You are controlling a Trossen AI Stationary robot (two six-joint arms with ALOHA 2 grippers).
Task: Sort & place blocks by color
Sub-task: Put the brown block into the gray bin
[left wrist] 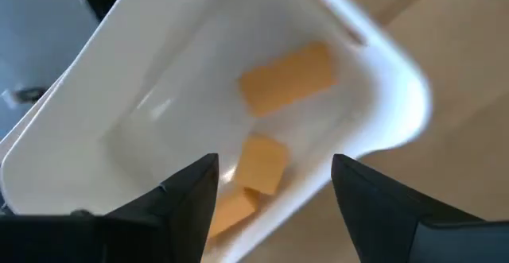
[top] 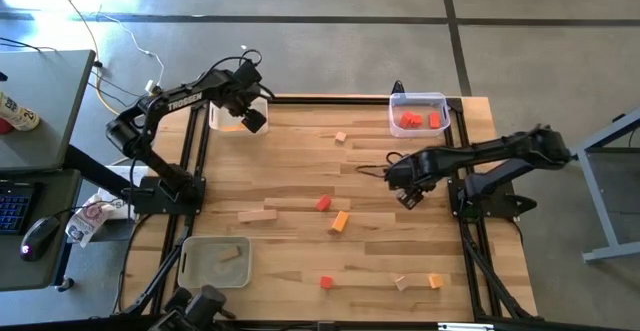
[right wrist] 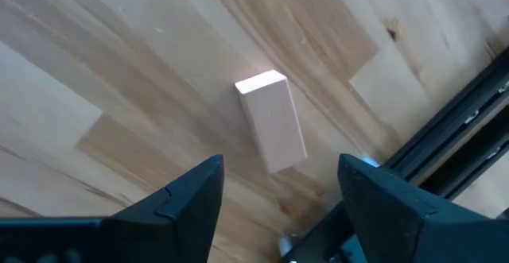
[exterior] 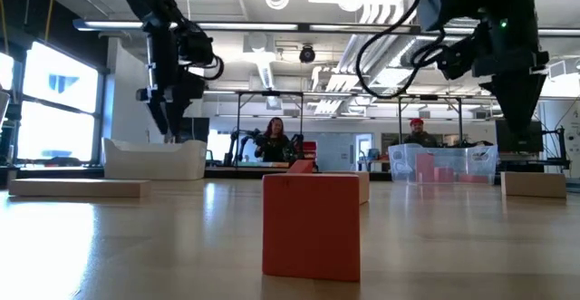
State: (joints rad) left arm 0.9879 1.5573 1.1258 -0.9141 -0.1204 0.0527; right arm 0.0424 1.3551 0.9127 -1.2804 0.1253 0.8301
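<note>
- The left hand (left wrist: pixel 270 187) hung over the white tray (top: pixel 218 118) at the far left of the surface (top: pixel 300 171), fingers spread and holding nothing
- Three orange blocks (left wrist: pixel 286 79) lay in that tray, right under the hand
- The right hand (right wrist: pixel 278 187) hovered low near the right edge, fingers spread around nothing, above a tan bar (right wrist: pixel 272 121) lying flat on the wood
- Risk, as I judge it: the bar lay at a slant to the fingers, so closing could twist it or squeeze it out instead of pinching it
- The bar also sat near the dark frame rail (right wrist: pixel 453 128); a nudge could push it against the rail, where it would be harder to grip
- The clear tray (top: pixel 420 99) at the far right held red blocks (top: pixel 411 120); a tan bar dropped there would spoil the sort
- The tray at the near left (top: pixel 190 256) seemed to hold a tan piece (top: pixel 232 255), the likely home for this bar
- Loose on the surface: a red cube (top: pixel 323 203), an orange bar (top: pixel 339 222), a long tan bar (top: pixel 257 215), a small tan cube (top: pixel 341 137), and more along the near edge
</note>
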